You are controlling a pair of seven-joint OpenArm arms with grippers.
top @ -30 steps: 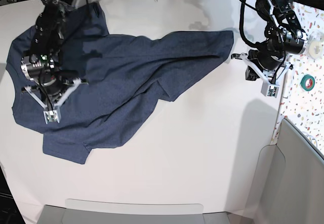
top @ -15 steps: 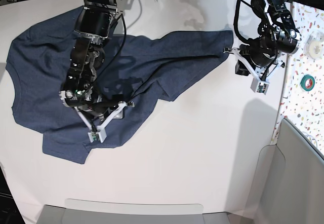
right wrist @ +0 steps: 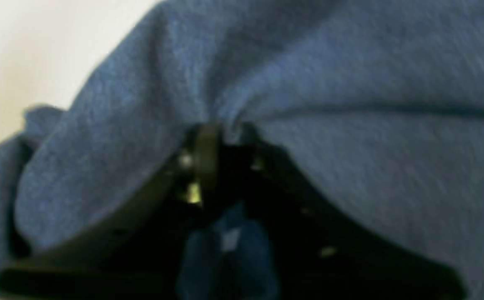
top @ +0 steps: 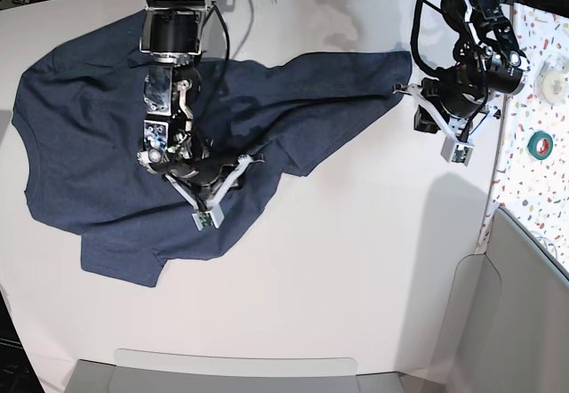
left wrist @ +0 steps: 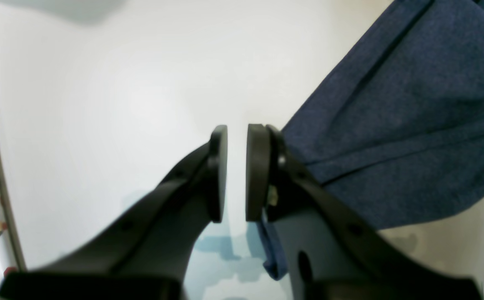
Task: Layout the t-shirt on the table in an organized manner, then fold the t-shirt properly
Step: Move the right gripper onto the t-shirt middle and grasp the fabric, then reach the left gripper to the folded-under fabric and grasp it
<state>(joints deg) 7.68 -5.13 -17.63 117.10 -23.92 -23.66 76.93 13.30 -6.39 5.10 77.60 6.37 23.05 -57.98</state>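
The dark navy t-shirt lies rumpled on the white table, with one part stretched to the right; no lettering shows. My right gripper sits on the shirt's middle, and in the right wrist view it is shut on a gathered pinch of the t-shirt. My left gripper is at the shirt's right corner. In the left wrist view its jaws stand almost together with nothing between them, the t-shirt lying just beside one finger on the table.
A narrow speckled surface runs along the right edge with a green tape roll on it. Grey bin walls stand at the bottom and lower right. Cables hang along the top edge.
My right arm has swung from the shirt's far left side to its middle and taken hold of cloth. My left arm moved slightly left to the shirt's right corner.
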